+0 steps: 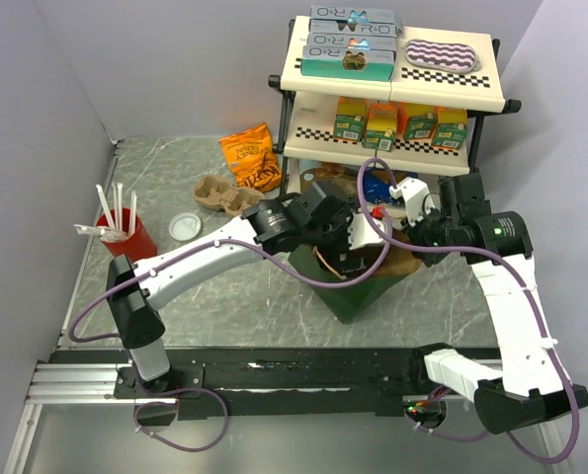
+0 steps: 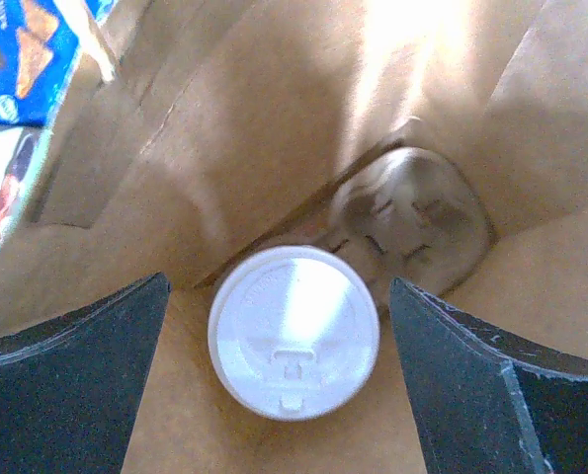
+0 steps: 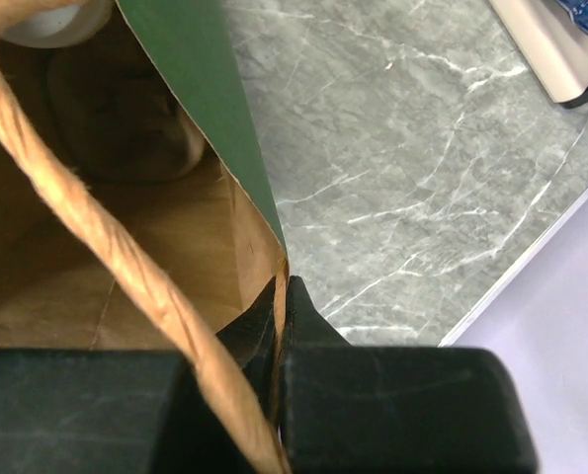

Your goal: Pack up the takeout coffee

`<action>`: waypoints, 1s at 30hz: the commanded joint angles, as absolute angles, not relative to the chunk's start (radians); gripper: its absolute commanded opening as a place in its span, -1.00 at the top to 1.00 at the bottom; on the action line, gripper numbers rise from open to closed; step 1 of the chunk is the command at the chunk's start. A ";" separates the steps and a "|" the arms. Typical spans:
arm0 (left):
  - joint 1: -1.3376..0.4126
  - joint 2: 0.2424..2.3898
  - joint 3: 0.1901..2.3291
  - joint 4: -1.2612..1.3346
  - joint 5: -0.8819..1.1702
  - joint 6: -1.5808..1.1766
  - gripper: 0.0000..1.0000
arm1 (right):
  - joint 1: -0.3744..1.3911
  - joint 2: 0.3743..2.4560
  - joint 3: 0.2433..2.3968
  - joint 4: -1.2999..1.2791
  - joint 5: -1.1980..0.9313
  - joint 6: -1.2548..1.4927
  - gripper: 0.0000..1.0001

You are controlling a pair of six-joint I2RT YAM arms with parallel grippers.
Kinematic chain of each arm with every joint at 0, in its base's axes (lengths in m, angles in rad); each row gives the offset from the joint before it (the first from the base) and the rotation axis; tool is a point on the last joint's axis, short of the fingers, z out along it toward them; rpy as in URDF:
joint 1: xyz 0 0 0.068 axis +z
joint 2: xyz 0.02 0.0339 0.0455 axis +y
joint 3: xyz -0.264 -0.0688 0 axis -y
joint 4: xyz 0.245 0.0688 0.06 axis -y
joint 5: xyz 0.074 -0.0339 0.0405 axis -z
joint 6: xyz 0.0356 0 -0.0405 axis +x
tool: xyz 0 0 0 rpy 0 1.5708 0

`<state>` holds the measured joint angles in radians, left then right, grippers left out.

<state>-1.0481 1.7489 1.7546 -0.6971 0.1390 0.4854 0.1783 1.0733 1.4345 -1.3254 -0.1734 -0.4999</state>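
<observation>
A paper bag (image 1: 356, 296), green outside and brown inside, stands on the grey marble table (image 1: 254, 316). The right claw (image 3: 282, 308) is pinched tight on the bag's rim, just beside its twine handle (image 3: 96, 227). At the bottom of the bag lies a brown cup carrier (image 2: 412, 212). The coffee cup (image 2: 294, 331) stands upright in one of its holes, with its white lid on. The left claw (image 2: 284, 355) hangs above the cup, spread wide. One finger is on each side of the lid, and neither touches it.
</observation>
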 commanded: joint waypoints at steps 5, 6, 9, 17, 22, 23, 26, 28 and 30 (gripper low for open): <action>-1.031 1.733 1.769 -0.781 0.316 0.469 -0.99 | 0.163 1.138 1.528 -1.359 -0.169 -0.532 1.00; -1.028 1.730 1.757 -0.779 0.333 0.468 -0.99 | 0.166 1.146 1.554 -1.359 -0.175 -0.531 1.00; -1.011 1.726 1.749 -0.753 0.405 0.434 -0.99 | 0.166 1.175 1.589 -1.353 -0.190 -0.531 1.00; -1.009 1.723 1.819 -0.681 0.549 0.334 -0.99 | 0.169 1.209 1.609 -1.353 -0.190 -0.531 1.00; -0.999 1.660 1.822 -0.594 0.555 0.281 -0.99 | 0.167 1.215 1.603 -1.376 -0.193 -0.534 1.00; -0.993 1.655 1.827 -0.588 0.557 0.273 -0.99 | 0.167 1.212 1.600 -1.377 -0.193 -0.538 1.00; -0.979 1.646 1.862 -0.565 0.555 0.235 -0.99 | 0.167 1.213 1.580 -1.370 -0.173 -0.538 1.00; -0.966 1.635 1.873 -0.539 0.539 0.207 -0.99 | 0.167 1.226 1.578 -1.356 -0.163 -0.535 1.00; -0.959 1.634 1.907 -0.534 0.520 0.198 -0.99 | 0.167 1.239 1.588 -1.345 -0.156 -0.535 1.00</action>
<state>-0.9802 1.6943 1.8210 -0.6228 0.5171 0.2604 0.1722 1.2194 1.5700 -1.3540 -0.1825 -0.5259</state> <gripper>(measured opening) 0.994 0.014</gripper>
